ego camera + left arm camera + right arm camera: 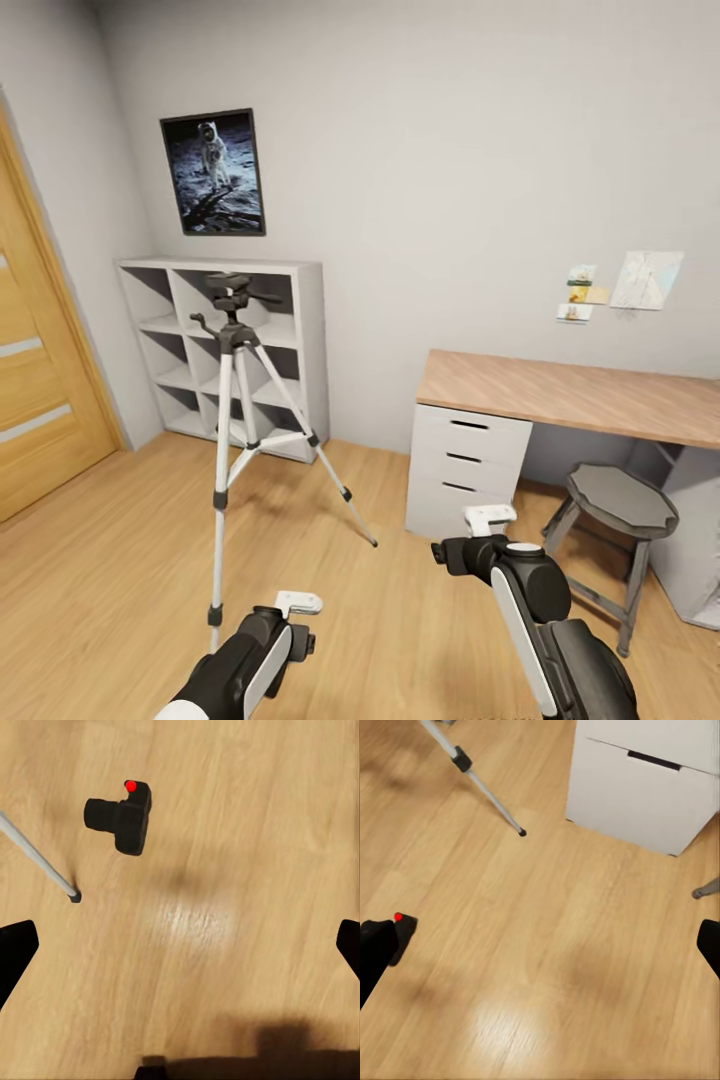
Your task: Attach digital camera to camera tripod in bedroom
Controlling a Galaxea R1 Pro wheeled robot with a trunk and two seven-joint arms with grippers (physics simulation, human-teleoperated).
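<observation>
**Desk:** Tripod first. Where does it stand?

**Photographer:** Camera tripod [235,400] upright on the wood plank floor [130,560] of the bedroom, silver-white legs spread, black head and pan handle on top. White cube shelf [300,300] just behind the tripod, framed astronaut picture [213,172] on the wall above that shelf, wooden door [40,400] to the tripod's left.

**Desk:** And the digital camera?

**Photographer:** Digital camera [120,817] lies on the floor near one black tripod foot [74,898], apart from it, red button showing. Nothing touches it. The right wrist view catches its edge [401,930] too, well apart from another tripod foot [521,832].

**Desk:** The hands?

**Photographer:** Left hand [180,945] hangs over bare floor near the tripod, fingers spread wide, holding nothing. Right hand [540,945] likewise wide and empty above the floor, on the far side of the tripod from the door.

**Desk:** Anything else in frame?

**Photographer:** Wood-topped table [600,395] with a white drawer unit [465,470] to the tripod's right, grey stool [620,505] beside the drawers, paper notes [645,280] pinned to the wall above the table.
</observation>
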